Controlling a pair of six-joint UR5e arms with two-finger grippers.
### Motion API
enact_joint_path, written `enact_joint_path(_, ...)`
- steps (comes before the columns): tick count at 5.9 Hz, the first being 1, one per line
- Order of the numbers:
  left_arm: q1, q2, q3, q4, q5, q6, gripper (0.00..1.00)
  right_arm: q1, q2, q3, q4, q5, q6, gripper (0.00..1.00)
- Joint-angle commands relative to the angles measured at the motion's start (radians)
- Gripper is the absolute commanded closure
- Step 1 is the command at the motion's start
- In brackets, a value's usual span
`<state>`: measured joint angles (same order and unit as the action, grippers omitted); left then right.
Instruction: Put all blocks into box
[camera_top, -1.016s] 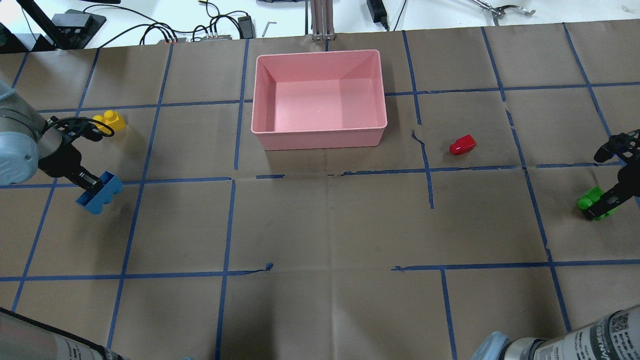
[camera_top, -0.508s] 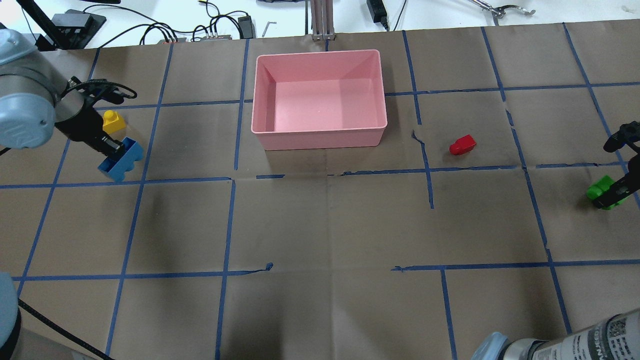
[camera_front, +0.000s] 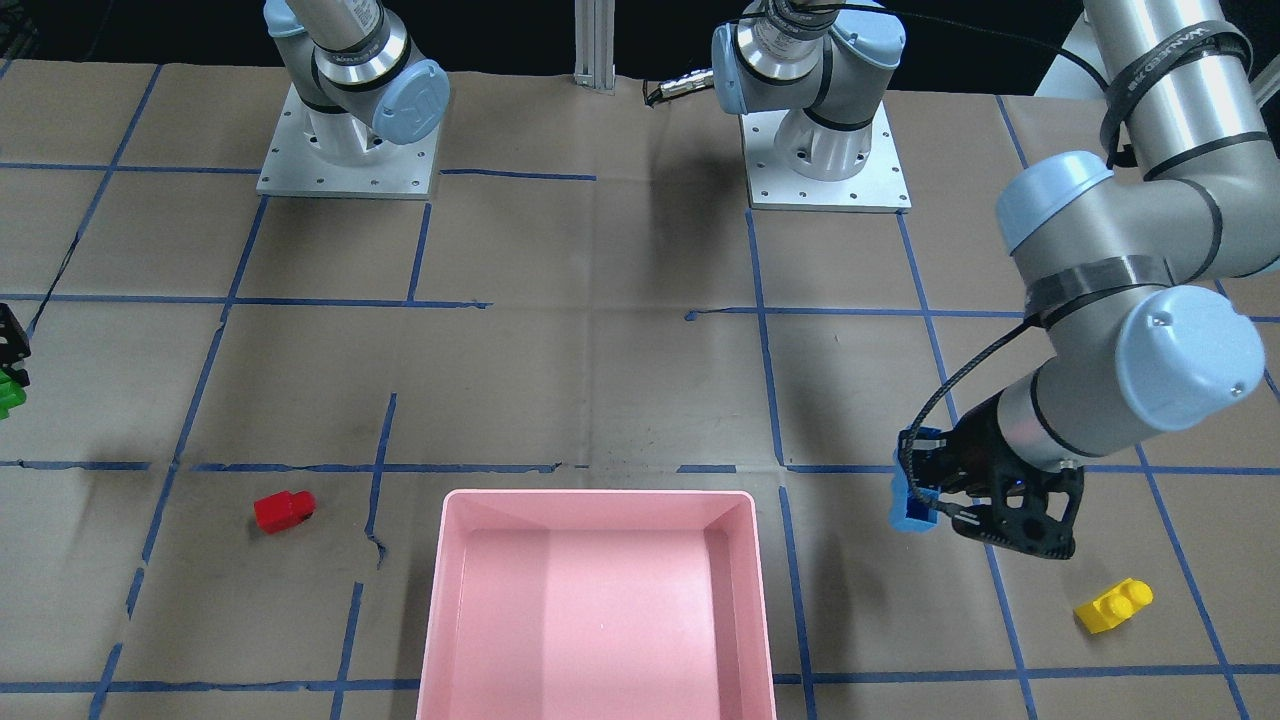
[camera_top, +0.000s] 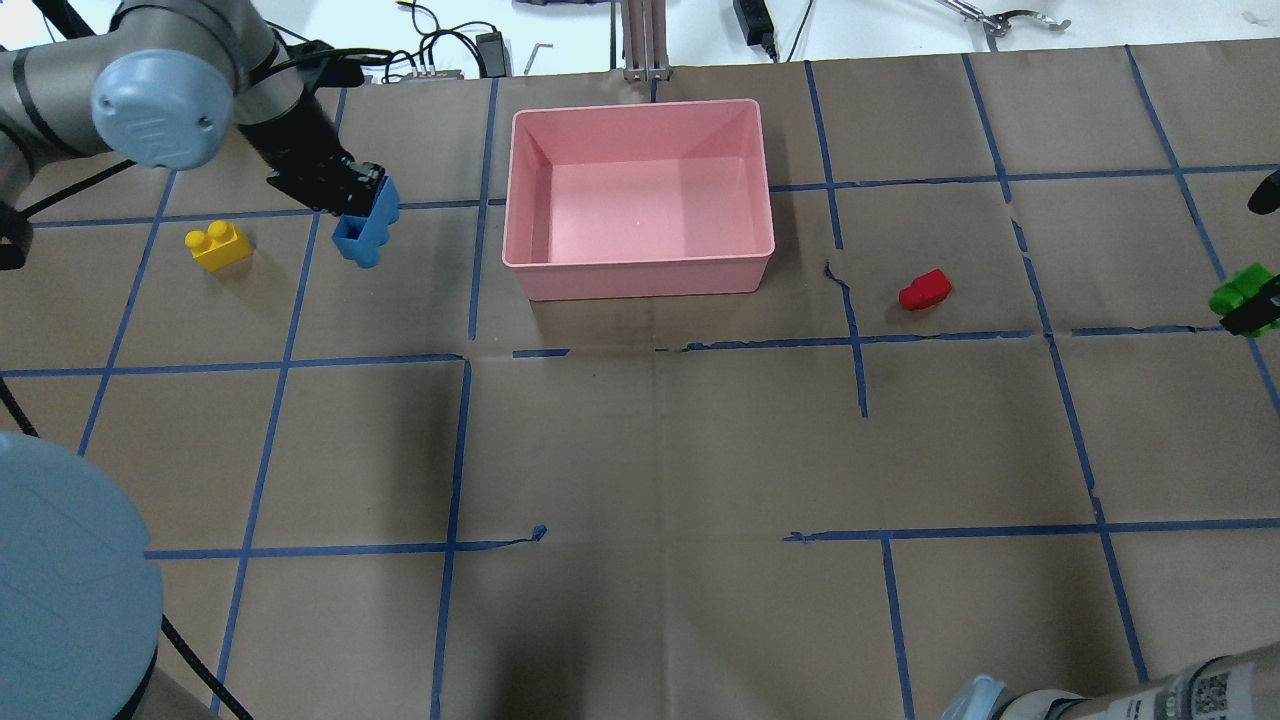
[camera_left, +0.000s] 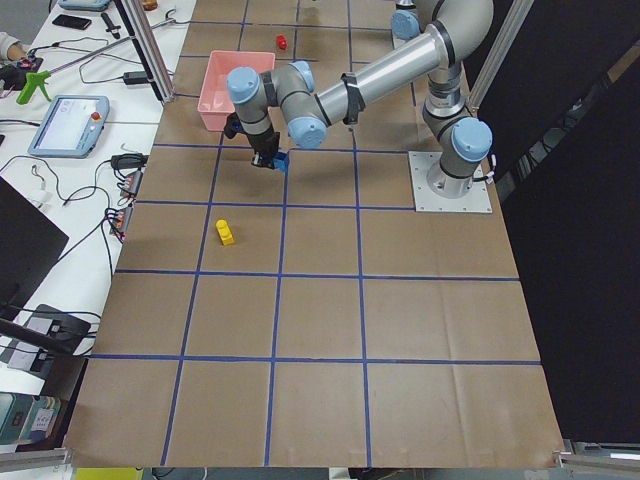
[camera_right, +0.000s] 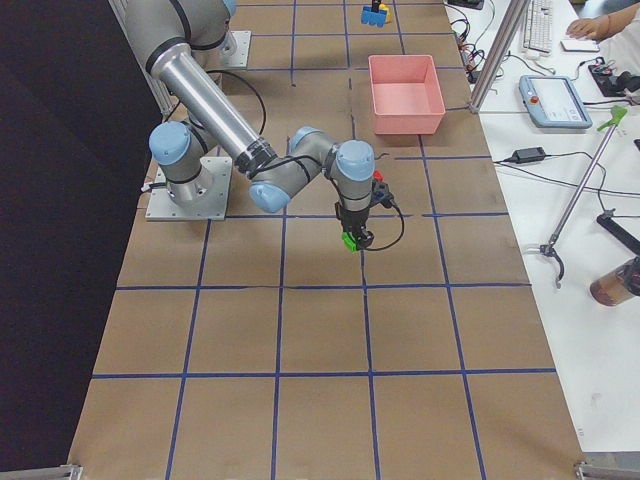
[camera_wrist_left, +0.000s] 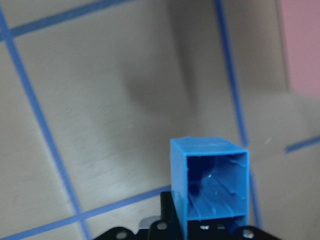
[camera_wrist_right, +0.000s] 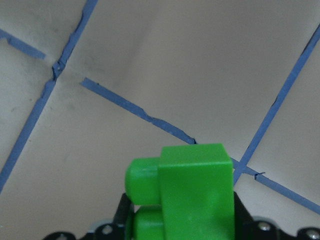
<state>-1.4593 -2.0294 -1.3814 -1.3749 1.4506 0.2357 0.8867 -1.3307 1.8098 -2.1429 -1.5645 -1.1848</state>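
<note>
Gridding the brown-papered desk (camera_top: 650, 450) is blue tape (camera_top: 452, 450); cables (camera_top: 320, 65) trail on the white bench (camera_top: 880, 25) beyond. Leftmost lies the yellow block (camera_top: 218, 245); the left gripper (camera_top: 358, 195) clamps the blue block (camera_top: 362, 232) beside the pink box (camera_top: 640, 280); the red block (camera_top: 924, 290) lies right of it; the right gripper (camera_top: 1250, 315) grips the green block (camera_top: 1238, 290).

A table (camera_top: 650, 450) covered in brown paper, gridded with blue tape lines (camera_top: 960, 532). Alongside it a white bench (camera_left: 70, 180) strewn with black cables (camera_top: 430, 48). Behind, a black backdrop (camera_left: 590, 200).
</note>
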Motion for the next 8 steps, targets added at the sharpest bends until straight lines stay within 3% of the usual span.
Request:
enact_joint_path(1,-0.109,-0.14,0.202,0.004,-0.107,-0.32,1.0,0.084,-0.008,-0.136,0.16,-0.002,0.171,0.56)
enact_joint_path(2,-0.154,-0.202,0.266,0.028,-0.111,-0.458,1.0,0.139,-0.019,-0.218,0.275,-0.008,0.291,0.55)
enact_joint_path(3,-0.177,-0.237,0.266,0.11,-0.163,-0.496,1.0,0.181,-0.024,-0.297,0.399,-0.006,0.427,0.55)
enact_joint_path(4,-0.187,-0.242,0.262,0.112,-0.161,-0.504,0.3,0.248,-0.024,-0.36,0.493,-0.008,0.539,0.55)
enact_joint_path(5,-0.187,-0.235,0.245,0.112,-0.159,-0.486,0.02,0.315,-0.024,-0.41,0.564,-0.009,0.671,0.54)
enact_joint_path(6,-0.187,-0.212,0.223,0.111,-0.158,-0.466,0.02,0.387,-0.022,-0.452,0.618,-0.008,0.811,0.54)
enact_joint_path(8,-0.103,-0.209,0.216,0.096,-0.161,-0.107,0.01,0.536,-0.012,-0.458,0.621,0.003,1.056,0.54)
